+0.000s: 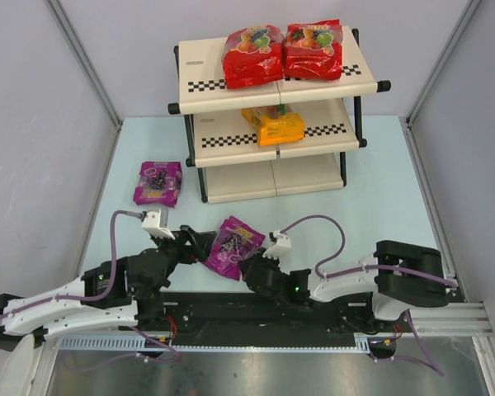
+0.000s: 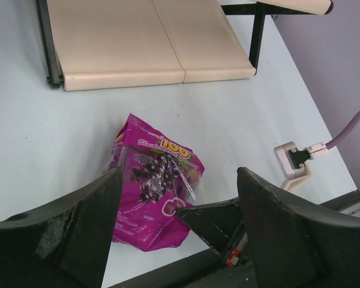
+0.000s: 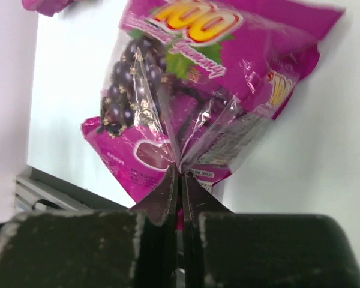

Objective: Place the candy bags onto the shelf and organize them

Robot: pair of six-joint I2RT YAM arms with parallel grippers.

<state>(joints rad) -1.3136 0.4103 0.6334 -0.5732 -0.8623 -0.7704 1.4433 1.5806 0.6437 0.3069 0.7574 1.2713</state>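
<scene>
My right gripper point(image 3: 180, 174) is shut on a pinched fold of a purple candy bag point(image 3: 198, 102), near its lower edge. That bag point(image 1: 231, 245) sits tilted at the table's near middle, between the two arms. My left gripper point(image 2: 180, 180) stands open just left of it, its jaws wide with the bag point(image 2: 153, 186) showing between and beyond them, not touching. A second purple bag point(image 1: 157, 182) lies flat on the table, left of the shelf point(image 1: 223, 136). Two red bags point(image 1: 252, 55) point(image 1: 313, 49) lie on the top tier, and an orange-yellow bag point(image 1: 274, 125) on the middle tier.
The shelf's lowest tier point(image 2: 150, 42) has cream panels and black posts. A white cable connector point(image 2: 294, 161) sits on top of my right gripper, right of the held bag. Grey walls close in both sides, and the arms' base rail runs along the near edge.
</scene>
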